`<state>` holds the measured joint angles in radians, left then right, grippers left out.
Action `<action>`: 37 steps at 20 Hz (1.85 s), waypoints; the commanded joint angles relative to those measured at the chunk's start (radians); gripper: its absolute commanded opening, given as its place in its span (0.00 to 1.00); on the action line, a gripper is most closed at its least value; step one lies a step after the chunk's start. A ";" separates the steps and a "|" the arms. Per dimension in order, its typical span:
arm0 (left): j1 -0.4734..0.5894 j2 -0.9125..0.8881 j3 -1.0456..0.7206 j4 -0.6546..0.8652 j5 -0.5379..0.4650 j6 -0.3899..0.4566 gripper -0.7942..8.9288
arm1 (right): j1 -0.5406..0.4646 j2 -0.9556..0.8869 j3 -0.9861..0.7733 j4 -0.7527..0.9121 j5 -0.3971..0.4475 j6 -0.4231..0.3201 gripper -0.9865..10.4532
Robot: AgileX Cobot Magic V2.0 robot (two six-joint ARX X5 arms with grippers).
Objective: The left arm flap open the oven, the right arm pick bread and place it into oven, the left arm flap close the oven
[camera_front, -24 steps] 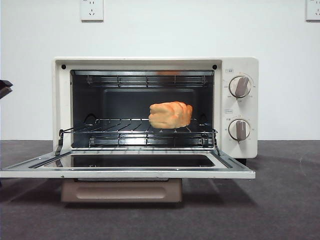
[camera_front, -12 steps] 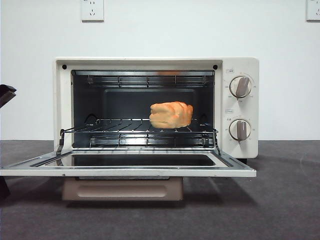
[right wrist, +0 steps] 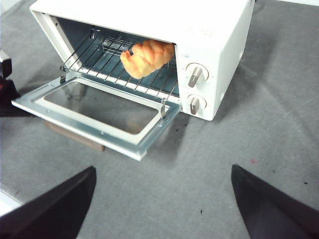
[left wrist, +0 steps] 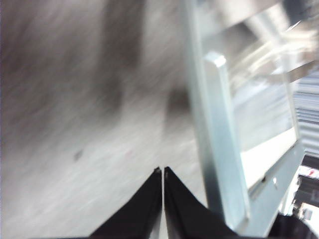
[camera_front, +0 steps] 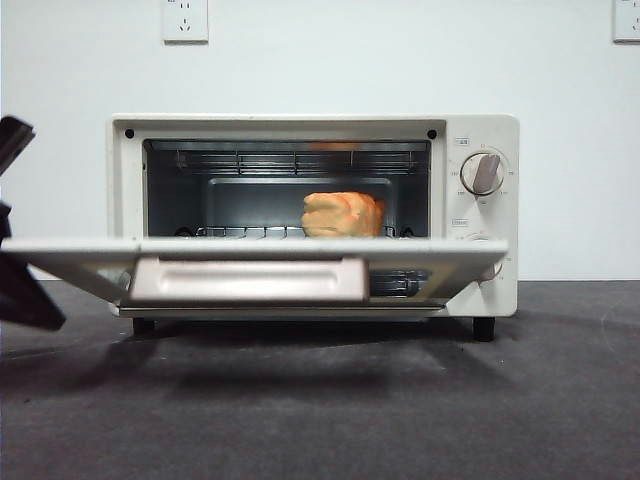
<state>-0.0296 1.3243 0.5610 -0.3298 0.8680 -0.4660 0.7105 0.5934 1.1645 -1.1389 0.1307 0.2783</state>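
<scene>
The cream oven (camera_front: 480, 135) stands on the table with its door (camera_front: 250, 255) swung partway up, tan handle (camera_front: 245, 280) facing the front camera. The bread (camera_front: 340, 215) lies on the wire rack inside, toward the right, and shows there again in the right wrist view (right wrist: 147, 57). My left gripper (left wrist: 163, 172) is shut and empty, right beside the door's metal edge (left wrist: 224, 149); it appears as a dark shape (camera_front: 25, 300) at the door's left end. My right gripper (right wrist: 163, 168) hangs open and empty above the table, in front of the oven (right wrist: 219, 30).
Two beige knobs (camera_front: 485, 172) sit on the oven's right panel, the lower one half hidden by the door. Dark grey table surface (camera_front: 400, 420) stretches in front. Wall sockets (camera_front: 184, 18) are on the white wall behind.
The door has swung up from lying flat to about halfway. The left arm's dark shape has grown larger at the left edge beside the door. The bread has stayed put.
</scene>
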 commanded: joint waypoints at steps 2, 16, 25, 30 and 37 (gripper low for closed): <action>-0.001 -0.045 0.018 0.143 0.037 -0.163 0.09 | 0.007 0.006 0.019 0.008 0.000 0.028 0.46; 0.000 -0.093 0.021 0.671 -0.115 -0.612 0.09 | 0.007 0.006 0.019 0.008 -0.003 0.029 0.46; -0.006 -0.356 0.107 0.200 -0.094 -0.155 0.09 | 0.007 0.006 0.019 0.034 -0.043 -0.019 0.46; -0.036 -0.562 0.230 -0.147 -0.196 0.206 0.09 | 0.007 0.006 0.019 0.117 -0.068 -0.056 0.46; -0.078 -0.739 0.279 -0.156 -0.225 0.245 0.09 | 0.007 0.006 0.019 0.145 -0.090 -0.077 0.46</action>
<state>-0.1040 0.5884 0.8207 -0.4908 0.6514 -0.2527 0.7109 0.5934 1.1645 -1.0050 0.0437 0.2134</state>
